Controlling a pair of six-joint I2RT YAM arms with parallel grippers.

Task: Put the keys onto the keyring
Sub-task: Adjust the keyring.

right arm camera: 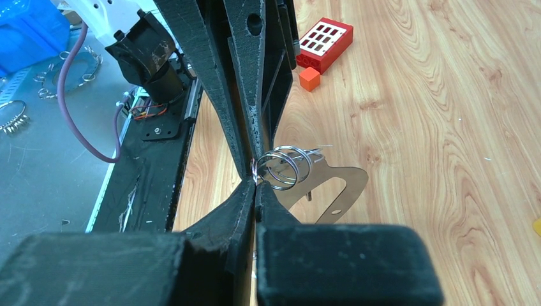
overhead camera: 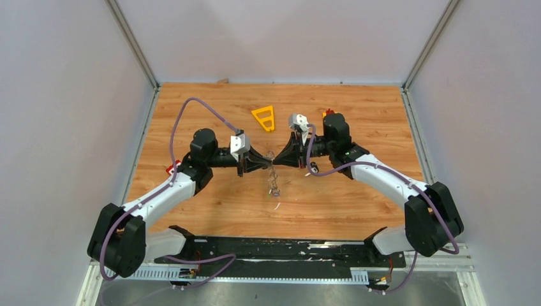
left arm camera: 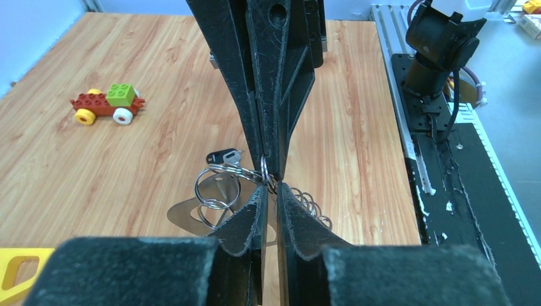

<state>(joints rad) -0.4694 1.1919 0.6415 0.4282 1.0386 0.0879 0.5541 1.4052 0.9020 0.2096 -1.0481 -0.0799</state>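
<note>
Left wrist view has the left claw (left arm camera: pixel 271 189) at the bottom, its two fingers parted by a narrow slit. The right claw (left arm camera: pixel 271 173) comes down from above and meets it tip to tip, fingers pressed flat together. A thin wire curves across the spot where the four tips meet; whether either claw pinches it cannot be told. Just left of the tips sits a cluster of small split rings (left arm camera: pixel 217 186). A key with a black tag (left arm camera: pixel 224 155) lies on the table beyond them, and the keyring (left arm camera: pixel 185 213), a flat silver loop, shows beneath them.

Right wrist view gives the same meeting from the other side: the rings touch the closed tips and the silver loop curves out past them over the wood.

Farther off, a toy car of red, green and yellow blocks (left arm camera: pixel 107 105) stands on the table (overhead camera: pixel 357 197). From the top camera a yellow triangle frame (overhead camera: pixel 263 118) lies beyond the joined claws, well apart.
</note>
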